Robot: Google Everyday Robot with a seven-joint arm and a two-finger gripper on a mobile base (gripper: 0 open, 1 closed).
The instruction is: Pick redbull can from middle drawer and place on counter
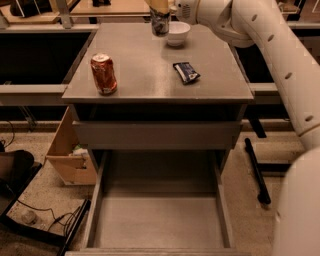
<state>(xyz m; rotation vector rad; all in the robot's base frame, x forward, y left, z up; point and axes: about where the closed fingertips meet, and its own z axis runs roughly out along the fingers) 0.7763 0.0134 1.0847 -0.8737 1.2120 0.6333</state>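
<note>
As I logged this moment from the remote station, 1 gripper [160, 10] sat at the 12 o'clock edge of the view, its tan fingers closed narrowly on the top of the redbull can [160, 26].

Item 1, that can: upright, held in the air at 12 o'clock above the counter [150, 75], near the far edge. Its base was clear of the surface.

Item 2, white bowl [178, 34]: just beside the can at its 3 o'clock.

Item 3, red soda can [103, 74]: upright at 9 o'clock on the counter, well apart from the gripper.

Item 4, dark blue packet [186, 72]: lying flat at 3 o'clock from the counter's centre.

Item 5, middle drawer [157, 225]: pulled out toward 6 o'clock, grey floor showing.

Item 6, cardboard box [67, 155]: on the floor at 9 o'clock of the drawer.

Item 7, white arm [280, 65]: running from the 4 o'clock edge up to the gripper.
</note>
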